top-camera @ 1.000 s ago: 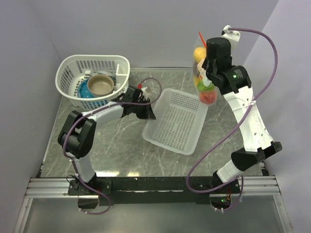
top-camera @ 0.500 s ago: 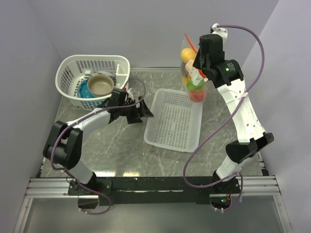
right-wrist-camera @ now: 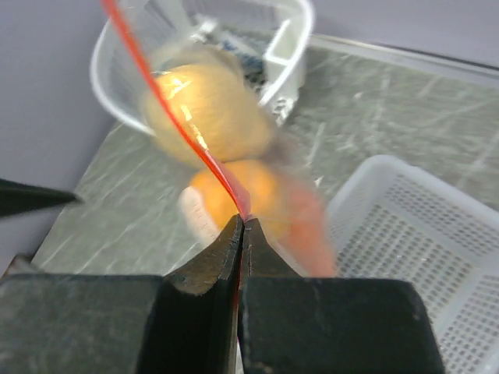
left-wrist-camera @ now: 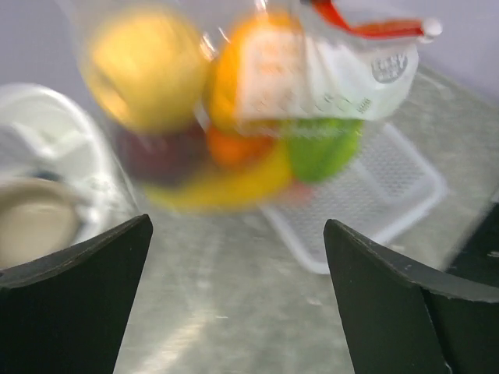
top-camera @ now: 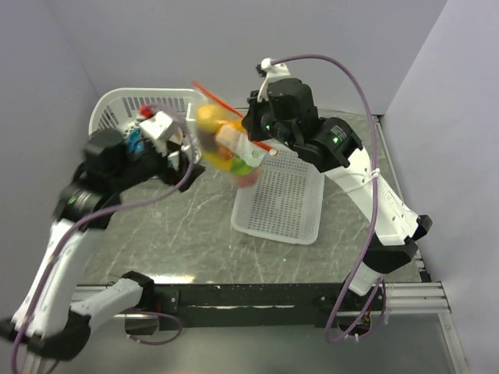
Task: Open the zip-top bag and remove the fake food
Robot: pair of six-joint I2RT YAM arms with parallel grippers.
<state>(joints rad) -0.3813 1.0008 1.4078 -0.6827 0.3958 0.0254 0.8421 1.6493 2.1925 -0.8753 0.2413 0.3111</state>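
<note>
Zip-top bag [top-camera: 226, 144] up in the air over the table, between the round white basket [top-camera: 125, 109] and the flat white basket [top-camera: 284, 195]. Full of fake food [left-wrist-camera: 226, 148]: yellow, orange and green pieces. Pinched at the red zip strip [right-wrist-camera: 179, 117] by the right gripper [right-wrist-camera: 242, 222], fingers pressed tight together. Left gripper [left-wrist-camera: 238, 226] spread wide, holding nothing, pointed at the bag just ahead.

Overhead camera looks down; both wrist cameras (close in) share the zip-top bag [left-wrist-camera: 257, 109].
</note>
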